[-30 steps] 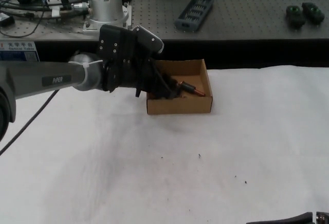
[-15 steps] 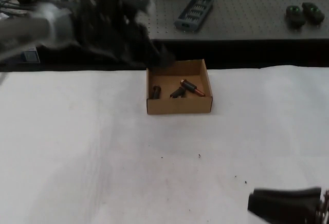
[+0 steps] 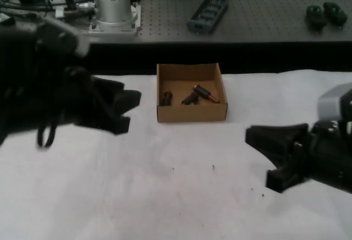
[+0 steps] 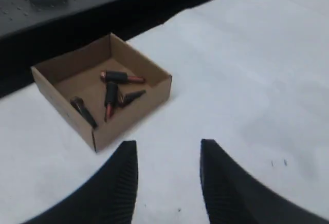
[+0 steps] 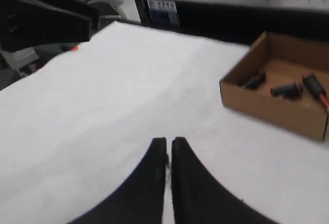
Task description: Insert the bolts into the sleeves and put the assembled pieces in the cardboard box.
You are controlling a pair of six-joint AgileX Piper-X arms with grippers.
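Box (image 3: 191,113) at far edge of cloth (image 3: 165,196), bolt-sleeve pieces (image 3: 204,93) lying inside. Left gripper (image 4: 167,149) empty, fingers spread, near box. Right gripper (image 5: 168,143) empty, fingers pressed together, over cloth, apart from box.

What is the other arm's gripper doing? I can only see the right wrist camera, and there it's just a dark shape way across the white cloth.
Observer: Its own wrist view shows the left gripper open, with nothing between its fingers and only the white cloth beneath.
Operator: Is it touching the cardboard box?
Observer: No. In the high view it sits apart from the cardboard box, off to the robot's left of it.
Operator: What's behind the box?
Observer: The high view shows a grey bench full of little holes, with a dark tray and two dark green knobs on it.
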